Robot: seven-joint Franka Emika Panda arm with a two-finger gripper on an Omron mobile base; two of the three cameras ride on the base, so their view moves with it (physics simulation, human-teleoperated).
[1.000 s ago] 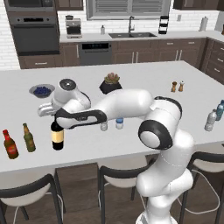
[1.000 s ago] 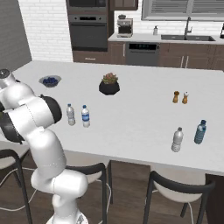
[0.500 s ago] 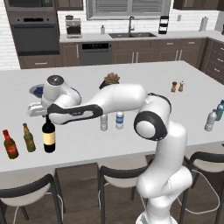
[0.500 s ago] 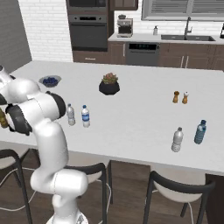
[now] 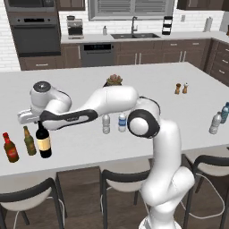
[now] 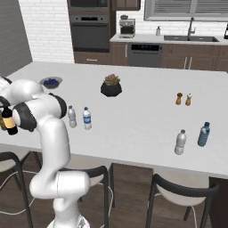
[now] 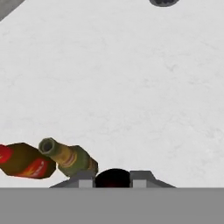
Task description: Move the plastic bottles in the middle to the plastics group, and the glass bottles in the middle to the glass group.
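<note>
White kitchen worktop [image 5: 188, 80] spanned the frame. End effector [image 5: 39, 123] at left of the left base view was clamped on the neck of the black wine bottle [image 5: 43, 141], upright just beside the olive-green bottle [image 5: 29, 141] and brown red-labelled bottle [image 5: 10, 147]. Two clear water bottles [image 5: 113, 123] stood mid-frame.

Standing upright near the counter's front left edge: tall black wine bottle [image 5: 43, 142] with tan label, neck up, just beside the slim olive-green bottle [image 5: 29, 141] and the red-labelled brown bottle [image 5: 10, 148]. Waiting mid-counter, side by side and upright: plain greyish bottle [image 5: 106, 124] and blue-labelled bottle [image 5: 122, 122]. Sitting far right: teal-blue bottle [image 5: 224, 112], clear greyish bottle [image 5: 215, 123].
</note>
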